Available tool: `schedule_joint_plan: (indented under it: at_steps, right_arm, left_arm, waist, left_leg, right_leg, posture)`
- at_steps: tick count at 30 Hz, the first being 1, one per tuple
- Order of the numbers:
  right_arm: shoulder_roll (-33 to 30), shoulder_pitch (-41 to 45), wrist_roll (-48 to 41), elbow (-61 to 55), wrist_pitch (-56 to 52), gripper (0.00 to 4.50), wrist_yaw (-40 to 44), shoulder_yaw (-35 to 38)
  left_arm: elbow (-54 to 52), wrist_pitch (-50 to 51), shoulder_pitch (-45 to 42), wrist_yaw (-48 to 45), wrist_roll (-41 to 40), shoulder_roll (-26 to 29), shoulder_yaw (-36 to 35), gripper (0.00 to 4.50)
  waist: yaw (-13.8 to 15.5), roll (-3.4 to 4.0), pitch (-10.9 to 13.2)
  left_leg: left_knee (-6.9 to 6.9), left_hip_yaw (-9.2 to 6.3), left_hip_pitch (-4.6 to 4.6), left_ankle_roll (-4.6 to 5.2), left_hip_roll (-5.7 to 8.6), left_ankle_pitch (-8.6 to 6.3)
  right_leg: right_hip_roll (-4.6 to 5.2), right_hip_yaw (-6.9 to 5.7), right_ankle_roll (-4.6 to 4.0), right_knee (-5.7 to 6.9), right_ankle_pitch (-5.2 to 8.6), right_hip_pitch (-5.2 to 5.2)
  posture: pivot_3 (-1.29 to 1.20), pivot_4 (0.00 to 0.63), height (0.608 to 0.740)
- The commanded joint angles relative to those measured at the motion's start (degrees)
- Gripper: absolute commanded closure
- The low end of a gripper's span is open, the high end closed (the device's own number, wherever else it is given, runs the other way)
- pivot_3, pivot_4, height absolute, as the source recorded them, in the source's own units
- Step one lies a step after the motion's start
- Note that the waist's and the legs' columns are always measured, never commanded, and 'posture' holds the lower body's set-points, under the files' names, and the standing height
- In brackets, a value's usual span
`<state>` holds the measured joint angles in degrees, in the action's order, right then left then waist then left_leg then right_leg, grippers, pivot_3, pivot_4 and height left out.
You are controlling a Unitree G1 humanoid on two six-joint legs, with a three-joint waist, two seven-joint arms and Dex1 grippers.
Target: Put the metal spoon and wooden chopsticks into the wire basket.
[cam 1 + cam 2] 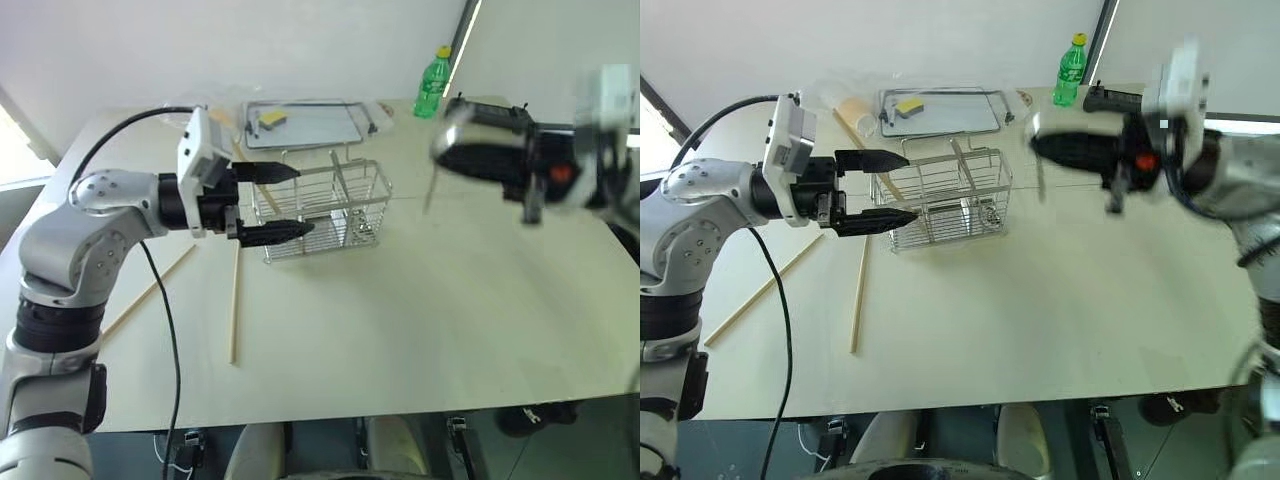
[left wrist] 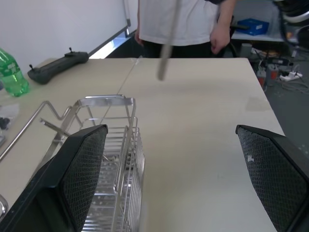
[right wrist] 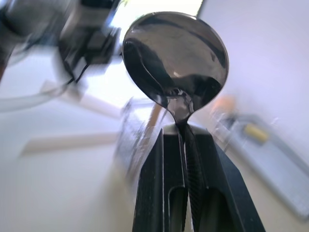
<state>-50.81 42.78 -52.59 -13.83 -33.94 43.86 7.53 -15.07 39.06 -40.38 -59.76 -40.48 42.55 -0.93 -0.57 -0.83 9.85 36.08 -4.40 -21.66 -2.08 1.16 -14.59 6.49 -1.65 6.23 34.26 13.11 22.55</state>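
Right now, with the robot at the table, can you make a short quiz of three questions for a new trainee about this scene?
1. True or false: the metal spoon is held by the right gripper.
2. Where do the wooden chopsticks lie: A) in the wire basket, B) on the table, C) on the metal tray?
3. Fill in: the left gripper fingers are ____.

Key: 1 true; 2 B; 3 open.

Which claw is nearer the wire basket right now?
Left. The left claw hangs open at the wire basket's end, while the right claw, holding the metal spoon, is raised well off to its other side.
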Motion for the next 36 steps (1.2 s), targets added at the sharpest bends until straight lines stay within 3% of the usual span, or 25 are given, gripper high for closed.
schedule_joint_plan:
  at_steps: [1, 7, 13, 16, 19, 20, 22, 25, 31, 34, 36]
  right_arm:
    - [6.1, 3.6, 1.1, -0.8, -2.1, 4.42, -8.2, -0.6]
    - [15.8, 4.1, 6.4, 2.2, -2.7, 4.42, -13.7, -3.0]
    - [20.3, 1.5, 11.9, 5.5, -0.8, 4.42, -13.8, -3.8]
    - [21.4, 1.3, 13.8, 7.7, -0.9, 3.58, -14.8, -3.2]
    - [21.1, 0.6, 15.7, 7.7, -0.7, 2.21, -14.4, -3.4]
    - [21.1, 0.5, 16.3, 7.5, -0.7, 1.55, -14.3, -3.4]
    - [21.0, 0.3, 16.4, 7.2, -1.4, 0.77, -14.3, -2.6]
    - [20.5, 0.4, 16.4, 6.9, -2.3, 0.77, -14.2, -1.5]
    - [13.0, 2.3, 14.1, 3.6, -5.5, 0.77, -8.0, 1.2]
    - [2.2, 0.8, 5.2, -3.2, -12.0, 0.77, 4.4, 4.8]
    - [-6.0, -4.9, 1.2, -9.1, -13.3, 0.77, 15.1, 7.2]
  left_arm:
    - [0.3, -1.6, -1.3, -0.6, 0.6, 0.0, -0.9, 0.0]
    - [0.6, -2.7, -1.1, -0.8, 1.8, -0.1, -1.2, 0.0]
    - [-0.5, -2.0, -1.1, -0.2, 1.3, 0.7, -2.3, 0.0]
    - [-0.9, -1.8, -1.0, 0.3, 1.1, 1.0, -2.7, 0.0]
    - [-1.0, -1.7, -0.9, 0.7, 0.9, 1.1, -2.9, 0.0]
    - [-1.0, -1.7, -0.9, 0.8, 0.9, 1.1, -3.0, 0.0]
    - [-0.8, -1.8, -0.9, 0.9, 1.0, 1.0, -2.9, 0.0]
    - [0.0, -2.3, -1.5, 1.0, 1.4, 0.7, -2.6, 0.0]
    - [2.8, -2.0, -4.1, 1.9, 1.6, 0.6, -3.4, 0.0]
    - [4.5, -1.3, -4.9, 2.0, 1.7, 3.0, -5.2, 0.0]
    - [6.0, -1.5, -4.2, 0.6, 2.7, 6.2, -6.3, 0.0]
  waist:
    - [0.2, -0.01, 0.0]
    - [0.0, -0.04, 0.0]
    - [-0.1, -0.06, 0.0]
    - [-0.2, -0.06, 0.0]
    - [-0.2, -0.06, 0.0]
    - [-0.2, -0.06, 0.0]
    - [-0.2, -0.06, 0.0]
    - [-0.2, -0.06, 0.0]
    - [0.0, -0.05, 0.0]
    - [-0.1, 0.0, 0.0]
    - [0.0, -0.02, 0.0]
  left_leg:
    - [-0.02, -0.03, -0.07, 0.0, 0.01, 0.0]
    - [0.08, -0.04, -0.6, 0.01, 0.09, 0.01]
    - [0.08, -0.07, -0.58, 0.02, 0.06, 0.01]
    - [0.09, -0.07, -0.54, 0.03, 0.05, 0.01]
    - [0.09, -0.07, -0.52, 0.03, 0.04, 0.02]
    - [0.09, -0.07, -0.51, 0.03, 0.03, 0.02]
    - [0.08, -0.07, -0.51, 0.03, 0.03, 0.02]
    - [0.08, -0.07, -0.51, 0.03, 0.03, 0.02]
    - [0.09, -0.07, -0.52, 0.03, 0.04, 0.02]
    - [0.08, -0.07, -0.56, 0.03, 0.03, 0.01]
    - [0.01, -0.09, -0.58, 0.12, 0.02, -0.03]
  right_leg:
    - [0.0, -0.03, 0.04, 0.02, -0.02, 0.05]
    - [0.02, -0.07, 0.39, 0.02, -0.22, 0.44]
    - [-0.03, -0.08, 0.42, 0.09, -0.24, 0.47]
    - [-0.04, -0.07, 0.41, 0.13, -0.24, 0.47]
    - [-0.06, -0.07, 0.41, 0.18, -0.24, 0.47]
    - [-0.07, -0.07, 0.41, 0.19, -0.24, 0.47]
    - [-0.07, -0.07, 0.41, 0.2, -0.24, 0.48]
    - [-0.07, -0.07, 0.41, 0.2, -0.24, 0.48]
    - [-0.07, -0.07, 0.41, 0.19, -0.24, 0.47]
    - [-0.07, -0.07, 0.42, 0.12, -0.24, 0.48]
    - [-0.07, -0.1, 0.43, 0.08, -0.22, 0.5]
  posture:
    - [0.0, 0.15, 0.703]
    - [0.0, 0.15, 0.703]
    - [0.0, 0.15, 0.703]
    - [0.0, 0.15, 0.703]
    - [0.0, 0.15, 0.703]
    - [0.0, 0.15, 0.703]
    - [0.0, 0.15, 0.703]
    - [0.0, 0.15, 0.703]
    - [0.0, 0.15, 0.703]
    - [0.0, 0.15, 0.703]
    - [0.0, 0.15, 0.703]
